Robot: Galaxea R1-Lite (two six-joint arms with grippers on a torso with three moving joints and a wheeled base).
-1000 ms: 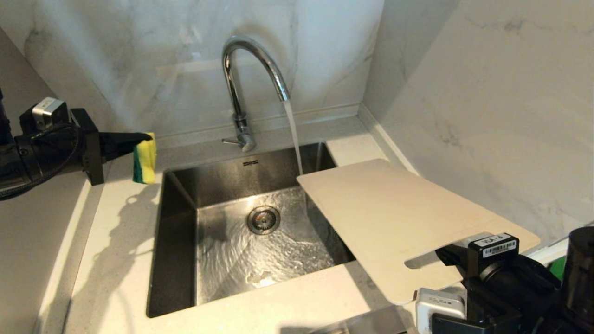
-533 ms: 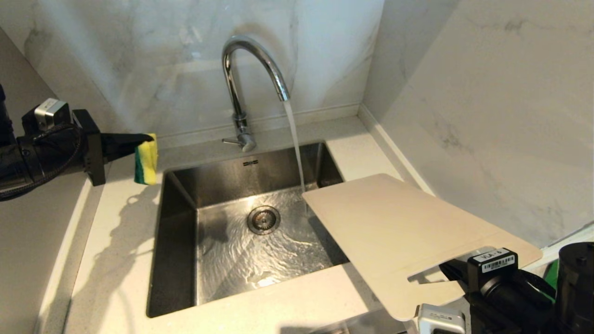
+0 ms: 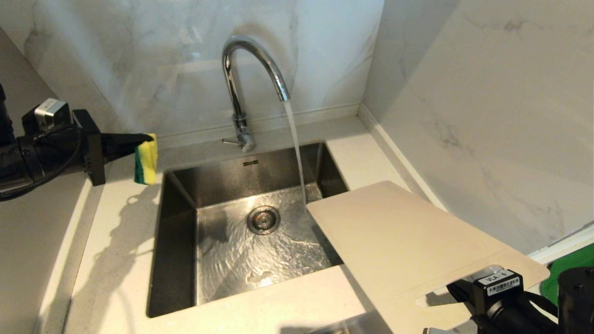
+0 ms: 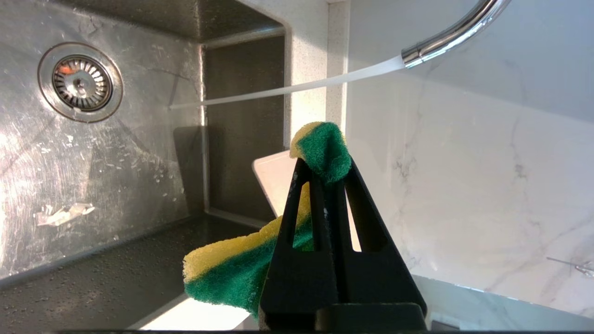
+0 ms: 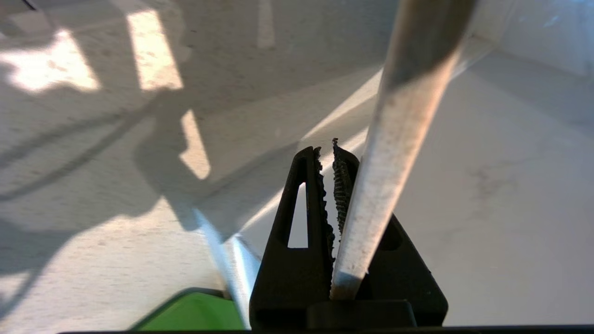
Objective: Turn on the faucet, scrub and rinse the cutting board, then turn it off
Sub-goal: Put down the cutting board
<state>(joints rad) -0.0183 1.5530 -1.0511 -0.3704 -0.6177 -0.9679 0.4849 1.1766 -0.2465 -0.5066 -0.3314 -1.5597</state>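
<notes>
The faucet is on: a steady stream falls from its spout into the steel sink, landing just beside the board's far corner without wetting its face. The right gripper has its jaws closed on the board at the handle end, near the cutout; in the right wrist view the thin edge is clamped between the ribbed pads. The board lies tilted, its far corner over the sink's right edge, the rest over the tabletop. The left gripper hangs over the tabletop left of the sink, jaws clamped on a yellow-and-green sponge, well apart from the board.

By the look of it, turning on the water is done and the scrub-and-rinse step is in hand, though the board sits outside the stream. Whether scrubbing is finished cannot be told. The next move probably calls for bringing board and sponge together over the basin, or the board under the water, keeping a firm pinch since a wet thin board could slip. Closing the small lever at the tap's base remains.

The tabletop is pale speckled stone, the walls white marble-look panels meeting in a corner. A green tray peeks in at the right.
</notes>
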